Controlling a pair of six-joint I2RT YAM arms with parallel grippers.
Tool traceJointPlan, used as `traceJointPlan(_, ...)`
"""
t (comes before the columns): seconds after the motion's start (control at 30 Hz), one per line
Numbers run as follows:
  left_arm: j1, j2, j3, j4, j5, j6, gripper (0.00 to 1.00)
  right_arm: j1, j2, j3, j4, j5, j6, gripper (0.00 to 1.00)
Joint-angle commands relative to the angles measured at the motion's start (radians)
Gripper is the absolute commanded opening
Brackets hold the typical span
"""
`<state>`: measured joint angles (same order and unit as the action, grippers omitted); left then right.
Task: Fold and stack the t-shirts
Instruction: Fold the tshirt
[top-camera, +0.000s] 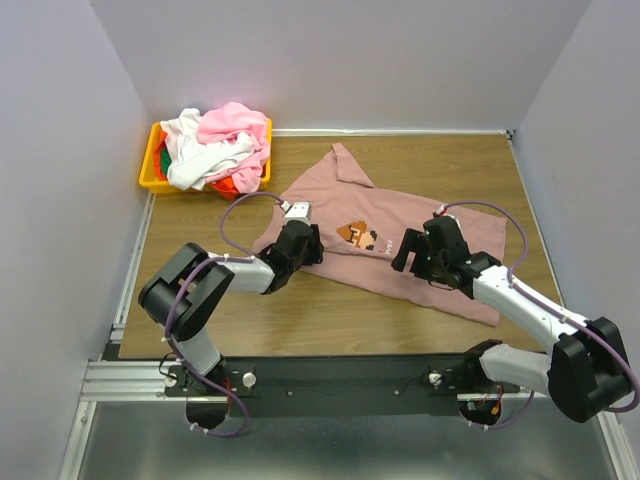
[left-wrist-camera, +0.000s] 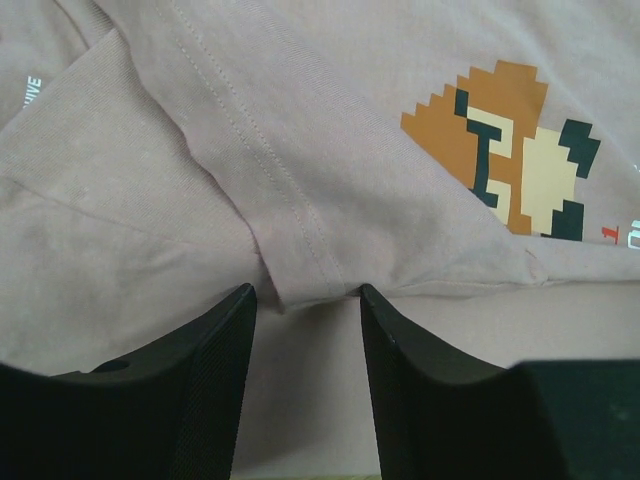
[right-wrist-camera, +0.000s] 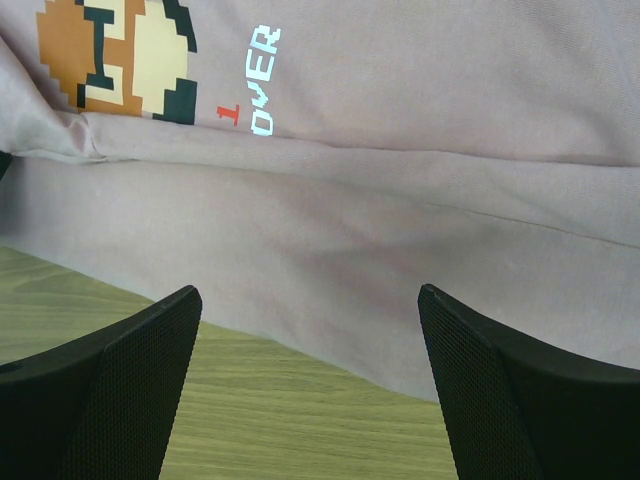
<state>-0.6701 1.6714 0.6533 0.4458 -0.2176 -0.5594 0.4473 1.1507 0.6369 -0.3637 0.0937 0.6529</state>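
Left fingers (left-wrist-camera: 210, 350) stand partly apart, the stitched hem (left-wrist-camera: 300, 250) of the mauve t-shirt (top-camera: 410, 215) right at their tips; can't tell if it's pinched. Right fingers (right-wrist-camera: 140, 350) are wide open and hold nothing. Shirt's lower edge lies just ahead, bare tabletop (right-wrist-camera: 260, 410) between them. Risks: left catches one layer only or slips off the hem; right bites wood, not cloth, so the fold goes lopsided.

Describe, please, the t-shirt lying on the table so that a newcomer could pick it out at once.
On the wooden table, right of the yellow bin in its far left corner, one dusty mauve-pink t-shirt lies spread out. Unlike the tees heaped in the bin, it lies alone and bears a small pixel-art character print.
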Motion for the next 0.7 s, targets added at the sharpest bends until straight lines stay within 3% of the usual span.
traceJointPlan(0.0, -0.006, 0.027, 0.031, 0.013, -0.031, 0.009, 0.53, 0.010, -0.011, 0.012, -0.015, 0.029, -0.016, 0.95)
traceJointPlan(0.3, -0.006, 0.059, 0.066, 0.011, -0.025, 0.010, 0.42, 0.010, -0.011, 0.000, -0.014, 0.031, -0.016, 0.95)
traceJointPlan(0.33, -0.008, 0.057, 0.065, 0.013, -0.028, 0.007, 0.33, 0.010, -0.012, -0.002, -0.012, 0.032, -0.016, 0.95)
traceJointPlan(0.57, -0.008, 0.073, 0.112, 0.004, -0.025, 0.030, 0.00, 0.010, -0.011, -0.011, -0.009, 0.026, -0.015, 0.95)
traceJointPlan(0.67, -0.009, 0.079, 0.158, -0.016, -0.023, 0.052, 0.00, 0.010, -0.014, -0.014, -0.009, 0.026, -0.015, 0.96)
